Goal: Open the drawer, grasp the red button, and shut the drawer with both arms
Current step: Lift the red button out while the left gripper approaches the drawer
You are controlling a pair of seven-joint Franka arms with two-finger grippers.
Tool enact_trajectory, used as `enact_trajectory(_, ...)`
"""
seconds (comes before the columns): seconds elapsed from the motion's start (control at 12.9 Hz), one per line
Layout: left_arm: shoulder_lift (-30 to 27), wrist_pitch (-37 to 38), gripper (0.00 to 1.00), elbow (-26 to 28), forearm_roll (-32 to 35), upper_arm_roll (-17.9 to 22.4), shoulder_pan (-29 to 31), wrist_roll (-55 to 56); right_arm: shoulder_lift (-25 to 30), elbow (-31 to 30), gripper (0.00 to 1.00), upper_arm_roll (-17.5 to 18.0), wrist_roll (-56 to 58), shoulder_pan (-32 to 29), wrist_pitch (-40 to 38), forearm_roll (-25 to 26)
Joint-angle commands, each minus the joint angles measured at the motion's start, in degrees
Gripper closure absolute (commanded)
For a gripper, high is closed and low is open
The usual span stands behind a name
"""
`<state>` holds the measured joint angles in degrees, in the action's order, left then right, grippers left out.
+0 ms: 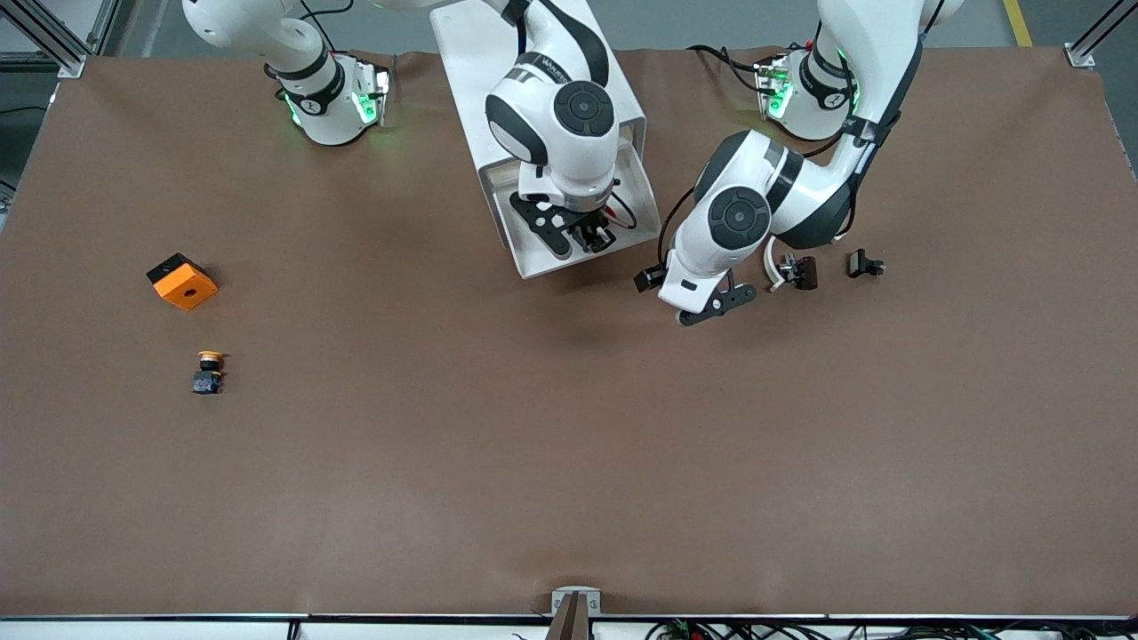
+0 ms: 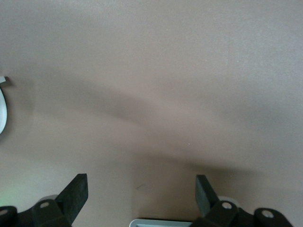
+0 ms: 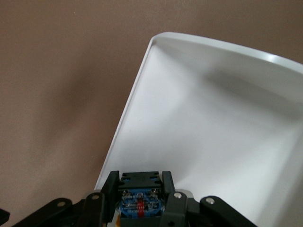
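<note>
The drawer (image 1: 532,263), a white tray, stands pulled out of the white cabinet (image 1: 476,62) toward the front camera. My right gripper (image 1: 591,233) reaches down into it. In the right wrist view the right gripper (image 3: 139,179) is shut on the button (image 3: 139,201), which shows a black body with a blue and red terminal face; its cap is hidden. The drawer's white floor (image 3: 213,142) lies under it. My left gripper (image 1: 711,307) hangs over the bare table beside the drawer, toward the left arm's end. The left gripper (image 2: 142,184) is open with nothing between its fingers.
An orange cube with a hole (image 1: 182,282) and a yellow-capped button (image 1: 209,372) lie toward the right arm's end of the table. Two small black parts (image 1: 797,271) (image 1: 865,264) and a white curved piece (image 2: 2,109) lie close to the left arm.
</note>
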<state>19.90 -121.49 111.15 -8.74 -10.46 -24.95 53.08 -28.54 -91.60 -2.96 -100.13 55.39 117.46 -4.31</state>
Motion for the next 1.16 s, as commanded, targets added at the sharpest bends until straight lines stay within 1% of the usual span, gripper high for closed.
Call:
enact_trajectory(0.0,1.7,-0.2,0.0,-1.6,-0.6,0.1,-1.6,4.8,-1.0,2.6,1.0,-0.2,0.6,0.0,-0.7,0.1)
enact_trajectory(0.31,2.7,-0.3,0.0,-2.2,-0.4,0.1,-2.6,6.0,0.9,2.9,1.0,-0.5,8.4,-0.5,-1.4,0.1)
enact_trajectory(0.54,3.0,-0.3,0.0,-2.1,-0.4,0.0,-3.3,6.8,3.9,3.1,1.0,-0.6,15.6,-3.4,-4.6,0.1)
enact_trajectory(0.7,3.1,-0.2,0.0,-2.0,-0.4,0.0,-3.4,7.3,6.3,4.7,1.0,-0.5,21.0,-6.0,-8.5,0.0)
enact_trajectory(0.85,3.4,-0.4,0.0,-2.7,-0.5,0.0,-5.0,9.1,7.7,8.0,1.0,-0.5,26.6,-9.5,-14.5,-0.2)
enact_trajectory(1.01,4.3,-0.6,0.0,-3.7,-0.6,0.0,-7.4,9.9,8.8,10.5,1.0,-0.6,33.9,-13.5,-19.0,-2.1)
enact_trajectory(1.09,5.1,-0.6,0.0,-4.3,-0.8,0.0,-8.1,10.0,10.2,10.7,1.0,-0.5,38.8,-16.4,-20.2,-3.0)
